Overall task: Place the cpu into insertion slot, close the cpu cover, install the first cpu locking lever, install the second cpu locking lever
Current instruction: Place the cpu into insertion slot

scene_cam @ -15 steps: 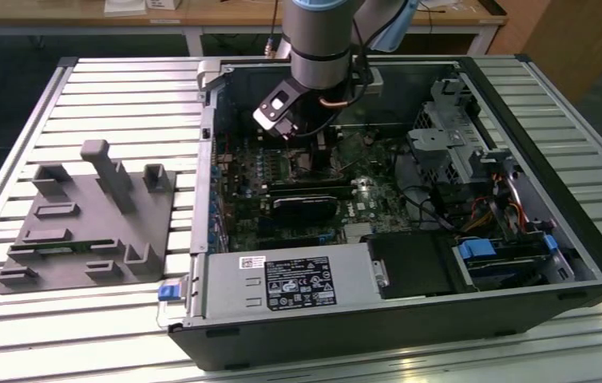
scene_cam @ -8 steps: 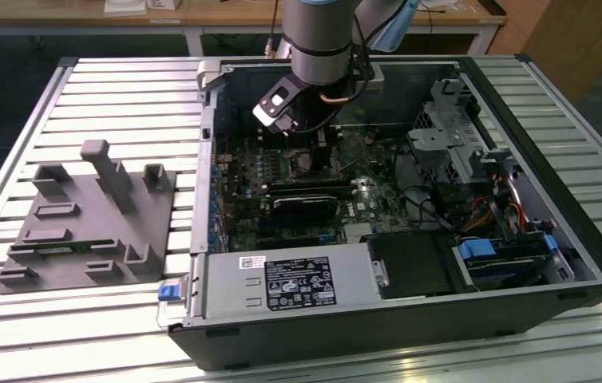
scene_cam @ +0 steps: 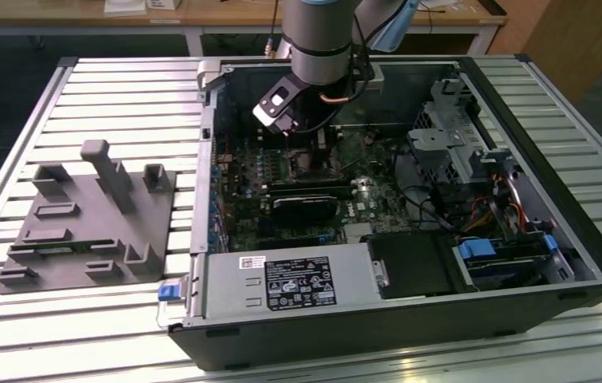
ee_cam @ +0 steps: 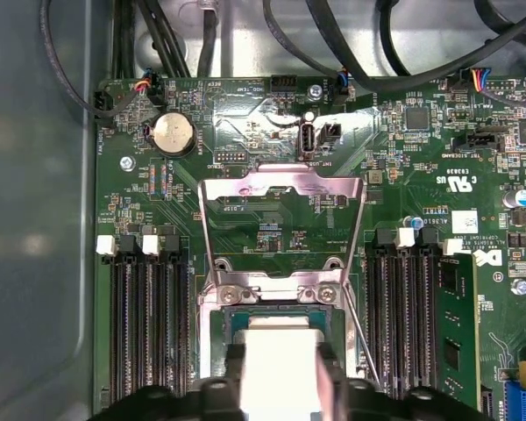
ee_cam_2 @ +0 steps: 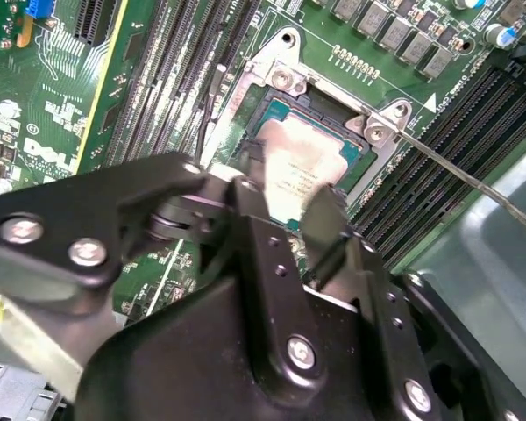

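- An open computer case point(scene_cam: 386, 339) is laid on its side, and a green motherboard point(scene_cam: 370, 187) is seen across its floor, with a boxy power supply point(scene_cam: 279, 283) tucked along the near wall.
- A tangle of coloured cables point(scene_cam: 488, 211) and a metal drive cage point(scene_cam: 445, 136) are packed into the end on the exterior view's right.
- The insertion slot point(ee_cam_2: 311, 112) is found on the board between banks of long black memory slots point(ee_cam: 145, 324), pretty much right under the arm.
- The cpu point(ee_cam_2: 298, 162) isn't gripped by the gripper point(ee_cam_2: 287, 184): the fingers point(ee_cam_2: 250, 197) are still mostly open and not clamped against two opposite edges.
- The cpu is lying square in the slot, down at the socket. Whether it's fully seated can't be told, tbh.
- The cpu cover point(ee_cam: 280, 186) is flipped wide open and laid back flat on the board, away from the socket.
- A thin locking lever point(ee_cam_2: 456, 171) is left unlatched, angled out past the socket corner.
- A round coin battery point(ee_cam: 173, 133) is mounted farther up the board, beyond the open cover.
- The case is parked on a table point(scene_cam: 120, 96) made of pale slatted metal.
- A grey moulded fixture point(scene_cam: 88, 215) with upright posts is set on the slats at the exterior view's left, well apart from the case.
- A wooden bench point(scene_cam: 227, 16) is seen at the back of the room, over a dark floor.
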